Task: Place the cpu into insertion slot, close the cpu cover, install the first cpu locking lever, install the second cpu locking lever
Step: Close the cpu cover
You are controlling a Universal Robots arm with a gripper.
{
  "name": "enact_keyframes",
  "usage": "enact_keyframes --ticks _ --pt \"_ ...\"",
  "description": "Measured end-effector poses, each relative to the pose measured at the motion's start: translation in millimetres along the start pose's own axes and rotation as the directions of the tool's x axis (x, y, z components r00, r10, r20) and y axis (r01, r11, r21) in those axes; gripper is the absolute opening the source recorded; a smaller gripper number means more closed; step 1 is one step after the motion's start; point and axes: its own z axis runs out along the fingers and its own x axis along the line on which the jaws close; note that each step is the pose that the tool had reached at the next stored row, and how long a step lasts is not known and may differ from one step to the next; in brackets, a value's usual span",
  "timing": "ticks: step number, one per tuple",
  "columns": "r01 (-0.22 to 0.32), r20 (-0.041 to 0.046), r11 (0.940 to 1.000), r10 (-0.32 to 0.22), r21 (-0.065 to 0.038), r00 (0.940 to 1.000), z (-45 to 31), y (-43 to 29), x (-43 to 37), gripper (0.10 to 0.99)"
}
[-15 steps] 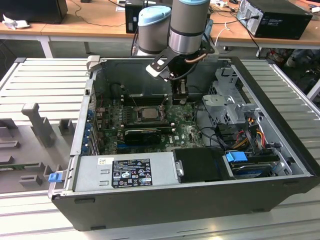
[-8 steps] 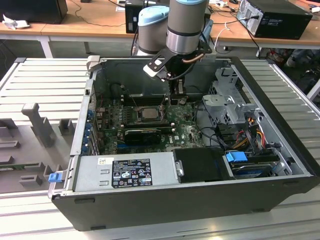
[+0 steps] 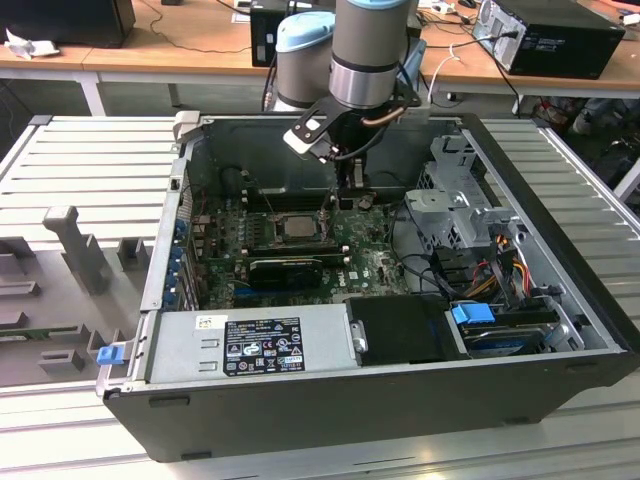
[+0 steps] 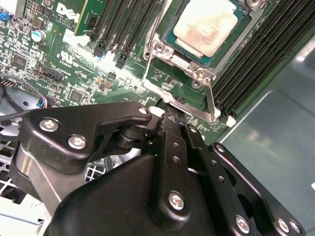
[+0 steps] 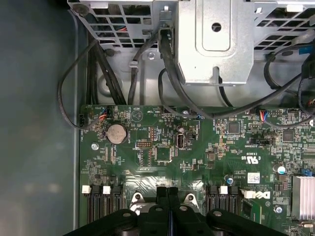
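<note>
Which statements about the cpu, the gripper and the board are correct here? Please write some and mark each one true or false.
1. The cpu lies in the insertion slot, silver face up. True.
2. The gripper holds the cpu in the air. False: its fingers are closed together near the insertion slot, and the cpu lies seated in it.
3. A round coin battery sits on the green board. True.
4. The computer case is shut by a side panel. False: it lies open and the green board shows inside.
5. Long black memory slots run beside the insertion slot. True.
</note>
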Motion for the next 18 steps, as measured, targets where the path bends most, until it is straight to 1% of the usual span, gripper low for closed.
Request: enact_keyframes --ticks 18 --pt "0.000 0.0001 1.0000 0.000 0.000 1.0000 -0.1 -5.6 0.0 0.106"
